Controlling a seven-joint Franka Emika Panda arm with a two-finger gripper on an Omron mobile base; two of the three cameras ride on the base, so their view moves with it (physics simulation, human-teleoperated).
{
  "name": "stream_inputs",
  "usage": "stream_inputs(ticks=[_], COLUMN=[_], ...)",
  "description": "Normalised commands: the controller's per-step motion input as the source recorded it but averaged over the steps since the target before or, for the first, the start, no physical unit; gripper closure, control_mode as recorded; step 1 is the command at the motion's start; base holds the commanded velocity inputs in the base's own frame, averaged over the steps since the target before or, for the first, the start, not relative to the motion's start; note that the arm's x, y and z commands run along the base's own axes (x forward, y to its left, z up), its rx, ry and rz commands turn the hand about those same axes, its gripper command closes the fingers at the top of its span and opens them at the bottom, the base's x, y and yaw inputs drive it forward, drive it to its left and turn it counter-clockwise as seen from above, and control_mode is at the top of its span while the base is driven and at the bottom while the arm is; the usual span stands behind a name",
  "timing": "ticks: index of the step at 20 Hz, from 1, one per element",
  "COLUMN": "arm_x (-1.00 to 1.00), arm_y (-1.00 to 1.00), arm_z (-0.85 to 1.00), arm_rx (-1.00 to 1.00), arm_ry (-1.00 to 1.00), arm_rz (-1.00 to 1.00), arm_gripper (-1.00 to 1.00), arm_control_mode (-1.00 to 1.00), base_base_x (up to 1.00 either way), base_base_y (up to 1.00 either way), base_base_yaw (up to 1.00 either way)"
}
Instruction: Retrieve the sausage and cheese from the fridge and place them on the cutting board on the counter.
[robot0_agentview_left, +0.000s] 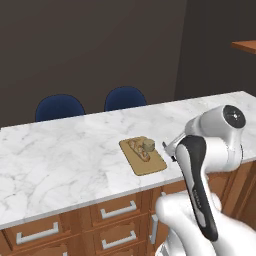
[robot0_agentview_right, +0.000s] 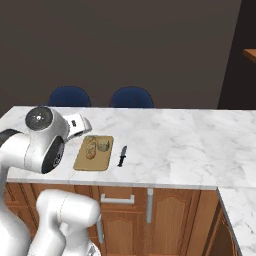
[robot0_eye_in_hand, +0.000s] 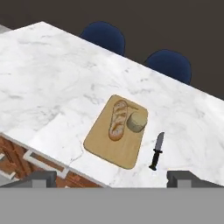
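Note:
The tan cutting board (robot0_eye_in_hand: 114, 152) lies near the front edge of the marble counter (robot0_eye_in_hand: 52, 87). On the board rests the cheese (robot0_eye_in_hand: 136, 121), a pale yellowish-grey chunk, touching the tan speckled bread-like sausage (robot0_eye_in_hand: 118, 120). Both base views also show the board (robot0_agentview_left: 150, 165) (robot0_agentview_right: 86, 163), the cheese (robot0_agentview_left: 149, 145) (robot0_agentview_right: 103, 145) and the sausage (robot0_agentview_left: 139, 149) (robot0_agentview_right: 91, 148). My gripper (robot0_eye_in_hand: 112, 178) hangs above the counter's front edge, on the near side of the board, open with nothing between its fingers. The fridge is out of view.
A thin black knife (robot0_eye_in_hand: 156, 151) (robot0_agentview_right: 122, 156) lies on the counter just right of the board. Two blue chairs (robot0_agentview_left: 60, 107) (robot0_agentview_left: 125, 97) stand behind the counter. Brown drawers with silver handles (robot0_agentview_left: 117, 210) sit under it. A second counter run joins at the right (robot0_agentview_right: 240, 210).

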Motion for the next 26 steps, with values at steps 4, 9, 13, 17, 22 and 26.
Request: stream_inputs(ticks=[4,9,13,17,22,26], arm_x=[-0.43,-0.42,0.00,0.00,0.00,0.00], arm_y=[0.10,0.08,0.00,0.00,0.00,0.00], arm_z=[0.28,0.27,0.09,0.00,0.00,0.00], arm_rx=[0.00,0.00,0.00,0.00,0.00,0.00], arm_ry=[0.00,0.00,-0.02,0.00,0.00,0.00], arm_rz=[-0.47,-0.46,-0.05,0.00,0.00,0.00], arm_gripper=[-1.00,-1.00,-1.00,-1.00,-1.00,-1.00], arm_control_mode=[-1.00,-1.00,1.00,1.00,1.00,1.00], base_base_x=[0.00,0.00,0.00,-0.37,-1.00,-0.49], base_base_y=[0.00,0.00,0.00,0.00,0.11,0.91], base_base_yaw=[0.00,0.00,0.00,0.00,0.14,0.60])
